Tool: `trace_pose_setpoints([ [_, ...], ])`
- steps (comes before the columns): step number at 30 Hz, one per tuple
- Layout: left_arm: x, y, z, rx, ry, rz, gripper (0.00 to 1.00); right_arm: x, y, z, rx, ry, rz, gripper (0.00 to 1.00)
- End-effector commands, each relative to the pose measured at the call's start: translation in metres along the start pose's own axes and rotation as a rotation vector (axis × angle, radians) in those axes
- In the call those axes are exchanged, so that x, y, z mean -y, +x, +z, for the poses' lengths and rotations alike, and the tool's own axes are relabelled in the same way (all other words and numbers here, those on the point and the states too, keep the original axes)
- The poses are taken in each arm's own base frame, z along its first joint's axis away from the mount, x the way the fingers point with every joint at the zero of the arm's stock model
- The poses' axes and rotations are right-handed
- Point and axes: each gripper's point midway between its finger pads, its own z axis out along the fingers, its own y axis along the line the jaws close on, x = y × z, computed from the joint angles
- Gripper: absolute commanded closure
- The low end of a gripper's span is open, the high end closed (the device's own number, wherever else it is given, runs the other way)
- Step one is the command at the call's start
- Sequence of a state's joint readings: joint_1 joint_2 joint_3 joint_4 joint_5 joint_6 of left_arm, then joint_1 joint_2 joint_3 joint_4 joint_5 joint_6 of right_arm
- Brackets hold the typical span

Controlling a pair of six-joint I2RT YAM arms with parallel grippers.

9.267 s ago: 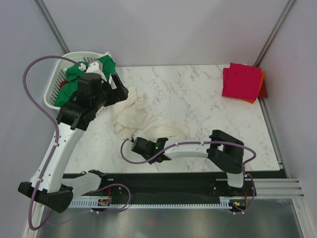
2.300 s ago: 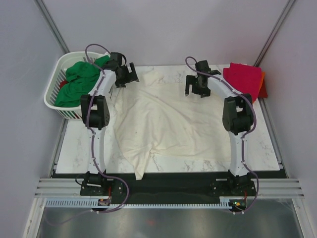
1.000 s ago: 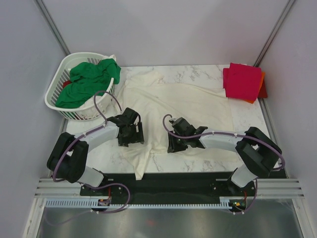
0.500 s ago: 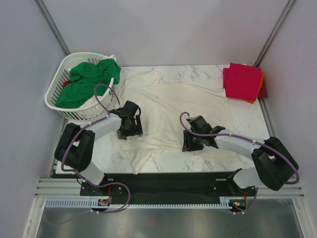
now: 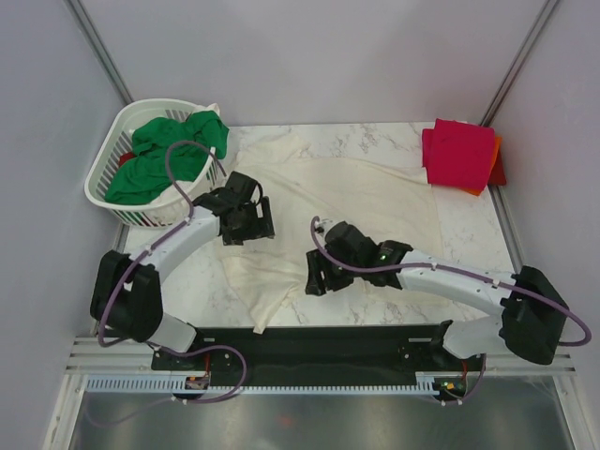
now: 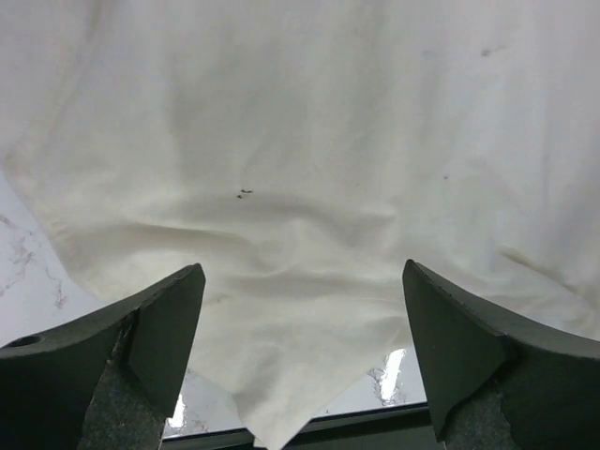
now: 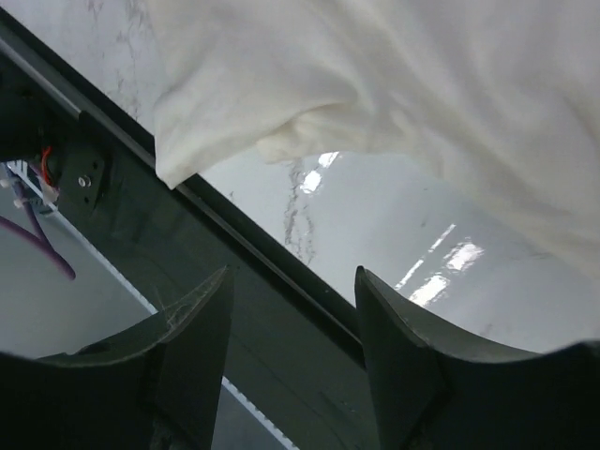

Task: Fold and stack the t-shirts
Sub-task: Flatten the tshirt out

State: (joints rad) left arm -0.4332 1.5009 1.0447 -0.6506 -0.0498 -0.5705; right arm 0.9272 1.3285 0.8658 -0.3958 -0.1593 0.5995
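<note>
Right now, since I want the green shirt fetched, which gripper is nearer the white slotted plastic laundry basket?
Left. The left gripper sits just right of the basket, over the cream-white t-shirt; the right gripper is farther, near the front edge of the table.

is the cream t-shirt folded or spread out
Spread out: the cream-white t-shirt lies opened flat across the marble table, wrinkled, with one corner hanging over the near edge and no fold visible.

Cream shirt (image 5: 356, 192) soft matt creased cloth, table (image 5: 469, 253) glossy marble-look, basket (image 5: 141, 216) smooth white plastic, green shirt (image 5: 159, 150) matt cloth
</note>
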Motion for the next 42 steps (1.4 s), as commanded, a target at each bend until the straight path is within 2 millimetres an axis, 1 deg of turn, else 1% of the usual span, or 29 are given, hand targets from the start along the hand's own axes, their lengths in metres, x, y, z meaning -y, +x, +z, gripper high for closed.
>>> trace_pose_setpoints([
  [1, 0.005, -0.030, -0.051, 0.127, 0.031, 0.049, 0.06, -0.021, 0.015, 0.021, -0.027, 0.032, 0.002, 0.38],
  [2, 0.003, -0.032, -0.066, 0.156, 0.033, 0.054, 0.05, -0.030, 0.024, 0.027, -0.042, 0.037, -0.033, 0.39],
  [3, -0.001, -0.035, -0.072, 0.180, 0.018, 0.061, 0.04, -0.028, 0.031, 0.038, -0.067, 0.066, -0.046, 0.41],
  [4, -0.004, -0.035, -0.077, 0.193, 0.014, 0.066, 0.04, -0.036, 0.028, 0.042, -0.059, 0.069, -0.064, 0.41],
  [5, -0.007, -0.035, -0.082, 0.208, 0.008, 0.072, 0.04, -0.041, 0.033, 0.048, -0.064, 0.087, -0.089, 0.42],
  [6, -0.010, -0.036, -0.090, 0.231, 0.008, 0.085, 0.04, -0.039, 0.038, 0.058, -0.086, 0.109, -0.101, 0.43],
  [7, -0.016, -0.036, -0.093, 0.249, -0.010, 0.087, 0.04, -0.046, 0.035, 0.063, -0.081, 0.111, -0.110, 0.43],
  [8, -0.023, -0.030, -0.092, 0.243, -0.025, 0.092, 0.03, -0.050, 0.039, 0.067, -0.086, 0.120, -0.126, 0.43],
  [9, -0.027, -0.029, -0.097, 0.263, -0.029, 0.100, 0.03, -0.047, 0.045, 0.078, -0.110, 0.139, -0.132, 0.43],
  [10, -0.033, -0.022, -0.095, 0.256, -0.039, 0.103, 0.03, -0.054, 0.041, 0.081, -0.107, 0.133, -0.140, 0.43],
  [11, -0.036, -0.019, -0.094, 0.255, -0.045, 0.106, 0.03, -0.056, 0.043, 0.085, -0.110, 0.138, -0.149, 0.43],
  [12, -0.039, -0.018, -0.100, 0.277, -0.044, 0.110, 0.03, -0.053, 0.045, 0.092, -0.117, 0.159, -0.157, 0.43],
  [13, -0.044, -0.011, -0.096, 0.266, -0.055, 0.113, 0.03, -0.058, 0.042, 0.094, -0.112, 0.158, -0.162, 0.43],
  [14, -0.047, -0.009, -0.097, 0.273, -0.058, 0.112, 0.03, -0.059, 0.043, 0.097, -0.111, 0.168, -0.169, 0.44],
  [15, -0.050, -0.007, -0.097, 0.276, -0.065, 0.113, 0.03, -0.053, 0.043, 0.102, -0.109, 0.200, -0.176, 0.44],
  [16, -0.054, -0.002, -0.098, 0.283, -0.065, 0.112, 0.03, -0.054, 0.040, 0.102, -0.104, 0.214, -0.181, 0.44],
  [19, -0.059, 0.003, -0.098, 0.290, -0.072, 0.110, 0.03, -0.044, 0.039, 0.108, -0.099, 0.278, -0.198, 0.44],
  [23, -0.057, 0.000, -0.101, 0.303, -0.061, 0.108, 0.02, -0.032, 0.035, 0.113, -0.086, 0.349, -0.224, 0.46],
  [25, -0.058, 0.001, -0.098, 0.297, -0.067, 0.111, 0.02, -0.026, 0.034, 0.115, -0.082, 0.384, -0.238, 0.47],
  [28, -0.056, 0.003, -0.094, 0.283, -0.062, 0.116, 0.02, -0.018, 0.037, 0.118, -0.093, 0.414, -0.248, 0.48],
  [31, -0.056, 0.002, -0.093, 0.283, -0.064, 0.118, 0.02, -0.015, 0.041, 0.121, -0.102, 0.424, -0.255, 0.52],
  [32, -0.056, 0.002, -0.093, 0.283, -0.064, 0.118, 0.02, -0.014, 0.042, 0.122, -0.104, 0.426, -0.255, 0.56],
  [34, -0.056, 0.002, -0.093, 0.285, -0.063, 0.117, 0.02, -0.014, 0.045, 0.123, -0.109, 0.426, -0.263, 0.60],
  [37, -0.056, 0.003, -0.092, 0.281, -0.063, 0.118, 0.02, -0.011, 0.047, 0.126, -0.111, 0.434, -0.270, 0.74],
  [38, -0.056, 0.003, -0.092, 0.283, -0.063, 0.118, 0.02, -0.010, 0.049, 0.128, -0.117, 0.436, -0.276, 0.82],
  [39, -0.057, 0.003, -0.092, 0.282, -0.065, 0.118, 0.02, -0.008, 0.050, 0.129, -0.117, 0.441, -0.276, 0.87],
  [41, -0.057, 0.004, -0.091, 0.277, -0.068, 0.120, 0.02, -0.006, 0.052, 0.131, -0.124, 0.447, -0.284, 1.00],
  [42, -0.057, 0.003, -0.091, 0.279, -0.066, 0.120, 0.03, -0.003, 0.053, 0.133, -0.127, 0.454, -0.286, 1.00],
])
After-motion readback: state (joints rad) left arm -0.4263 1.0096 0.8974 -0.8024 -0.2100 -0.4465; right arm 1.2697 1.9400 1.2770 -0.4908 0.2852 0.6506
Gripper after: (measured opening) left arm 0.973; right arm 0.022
